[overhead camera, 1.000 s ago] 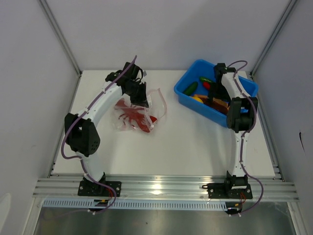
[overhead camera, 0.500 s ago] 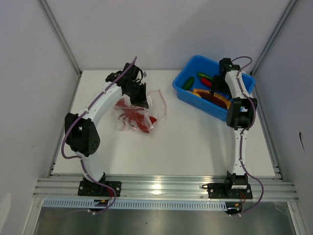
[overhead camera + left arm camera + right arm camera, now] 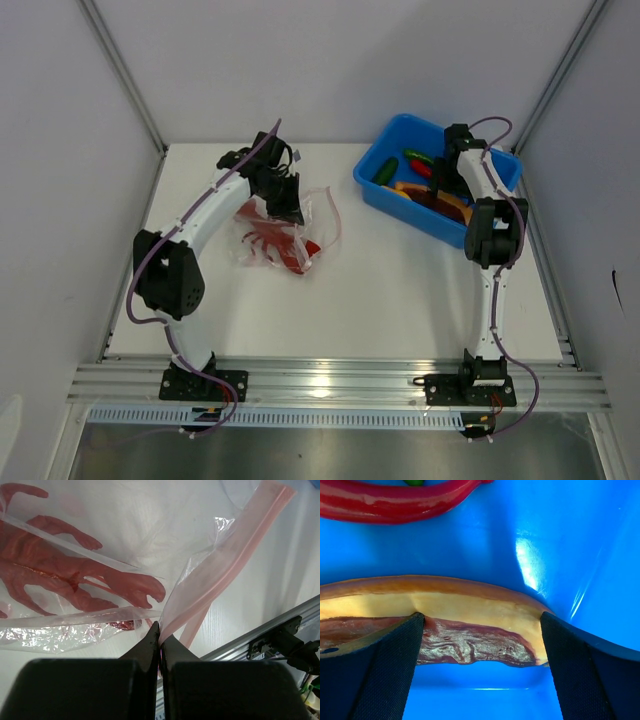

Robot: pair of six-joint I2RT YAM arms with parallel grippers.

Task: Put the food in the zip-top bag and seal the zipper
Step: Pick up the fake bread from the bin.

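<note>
Left gripper (image 3: 160, 630) is pressed tight together, pinching the zip-top bag (image 3: 318, 215) by one lip of its mouth, right at the near end of the zipper (image 3: 232, 555). The pink strip runs up and away from the fingertips and the film below it billows, so the pinch looks meant to hold the mouth up and open for loading. A red toy (image 3: 75, 580) with spindly legs lies inside the bag, flat against the table (image 3: 400, 300).

Over on the right arm's side of the bag, and well apart from it, sits the blue bin (image 3: 398, 212). That's where the rest of the food waits. The right gripper (image 3: 481, 617) is down inside it, fingers spread wide, over a curved yellow-orange piece (image 3: 470, 597) with a dark reddish-brown edge. Nothing is gripped: one fingertip sits beside an end of the piece, the other partway along it, and whether they touch it I cannot tell. The wide spread seems chosen to take the slab. A red curved piece (image 3: 395, 502) lies just beyond it, and a green pepper (image 3: 387, 172) rests at the bag-side end of the bin.

My read: one item bagged, several to go, zipper unsealed. The next move calls for closing on that slab and carrying it across to the held-open mouth.
</note>
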